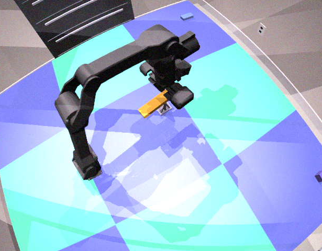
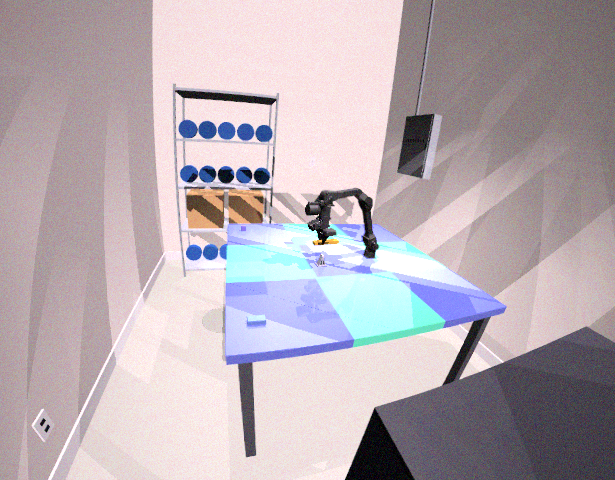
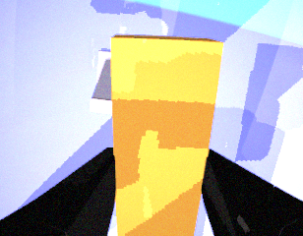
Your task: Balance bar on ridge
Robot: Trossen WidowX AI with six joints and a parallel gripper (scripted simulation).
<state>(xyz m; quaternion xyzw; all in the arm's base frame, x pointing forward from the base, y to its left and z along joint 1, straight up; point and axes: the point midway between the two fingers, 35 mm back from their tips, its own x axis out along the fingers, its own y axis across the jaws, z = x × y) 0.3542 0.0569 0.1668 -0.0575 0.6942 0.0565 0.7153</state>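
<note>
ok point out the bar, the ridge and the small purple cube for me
bar (image 1: pixel 151 105), top view, middle of its orange top face
ridge (image 1: pixel 164 109), top view, the grey part showing beside the bar
small purple cube (image 1: pixel 320 175), top view, its dark side face

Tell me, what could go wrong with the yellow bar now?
The fingers grip the bar near one end, so most of it sticks out; released off-centre on the ridge, it would probably tip onto the table. The ridge is small and partly hidden beneath the bar, so lining up may be tricky.
</note>
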